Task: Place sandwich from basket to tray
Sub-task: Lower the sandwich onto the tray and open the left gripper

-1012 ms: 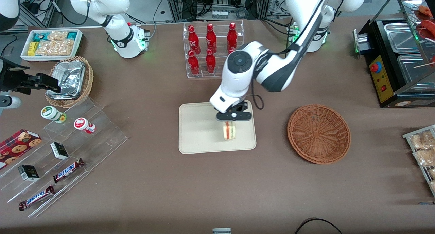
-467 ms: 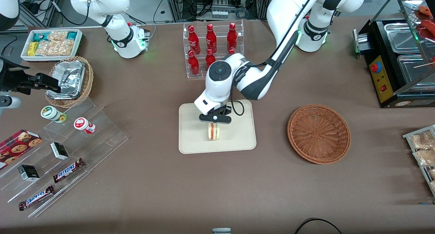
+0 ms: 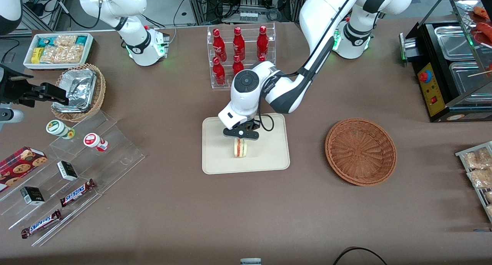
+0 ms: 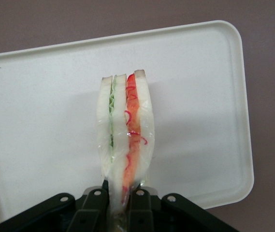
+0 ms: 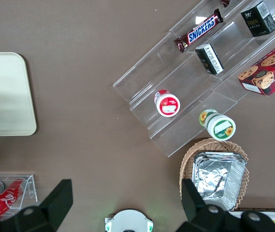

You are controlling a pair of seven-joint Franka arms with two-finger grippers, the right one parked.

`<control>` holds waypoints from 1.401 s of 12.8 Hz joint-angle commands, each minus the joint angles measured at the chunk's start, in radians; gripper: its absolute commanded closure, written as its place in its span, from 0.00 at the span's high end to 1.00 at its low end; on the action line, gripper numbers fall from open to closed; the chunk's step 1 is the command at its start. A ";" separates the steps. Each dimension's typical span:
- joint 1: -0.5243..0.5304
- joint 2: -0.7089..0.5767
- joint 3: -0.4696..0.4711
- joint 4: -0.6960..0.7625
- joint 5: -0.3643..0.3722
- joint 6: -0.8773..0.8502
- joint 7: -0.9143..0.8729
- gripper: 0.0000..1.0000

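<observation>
From the front, the arm's wrist covers part of the flat cream-beige rectangular tray point(image 3: 269, 157), and whether the small triangular sandwich point(image 3: 240, 148) of pale bread with red and green filling actually rests on it is hard to tell. The black pincer point(image 3: 241, 135) sits right above it. The round reddish-brown wicker basket point(image 3: 360, 151) lies apart on the brown surface point(image 3: 173, 203). Wrist cam: pincer point(image 4: 119, 195) clamped narrow on the sandwich point(image 4: 125, 135), its gripped end hidden, over the tray point(image 4: 200, 96).

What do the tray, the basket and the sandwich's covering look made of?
Tray: likely matte cream plastic, smooth with moulded rounded corners. Basket: reddish-brown woven wicker or imitation, strands showing. Sandwich, held above the tray by the gripper: pale bread seemingly in glossy clear film.
</observation>
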 commanded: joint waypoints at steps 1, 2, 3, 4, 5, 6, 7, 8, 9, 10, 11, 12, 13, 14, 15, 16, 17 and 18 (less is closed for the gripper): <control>-0.014 0.027 0.007 0.023 0.014 -0.002 -0.076 0.00; -0.023 0.030 0.007 0.020 0.017 -0.005 -0.082 0.00; -0.033 0.035 0.010 0.017 0.018 -0.005 -0.085 0.00; -0.034 0.036 0.010 0.015 0.018 -0.005 -0.090 0.00; -0.034 0.041 0.010 0.015 0.020 -0.005 -0.092 0.00; -0.040 0.050 0.010 0.017 0.023 -0.005 -0.092 0.00; -0.046 0.053 0.011 0.015 0.044 -0.005 -0.093 0.00; -0.046 0.053 0.011 0.015 0.052 -0.005 -0.098 0.00; -0.044 0.053 0.014 0.015 0.053 -0.007 -0.099 0.00; -0.044 0.053 0.016 0.015 0.053 -0.007 -0.099 0.00; -0.044 0.053 0.016 0.015 0.053 -0.005 -0.099 0.00; -0.044 0.053 0.017 0.015 0.053 -0.005 -0.099 0.00; -0.043 0.055 0.017 0.015 0.053 -0.003 -0.099 0.00; -0.043 0.056 0.017 0.017 0.053 -0.003 -0.099 0.00; -0.043 0.064 0.019 0.017 0.053 -0.003 -0.099 0.00; -0.043 0.067 0.017 0.017 0.053 -0.002 -0.099 0.30; -0.043 0.069 0.017 0.017 0.053 -0.002 -0.099 0.43; -0.043 0.069 0.019 0.018 0.053 -0.002 -0.098 0.67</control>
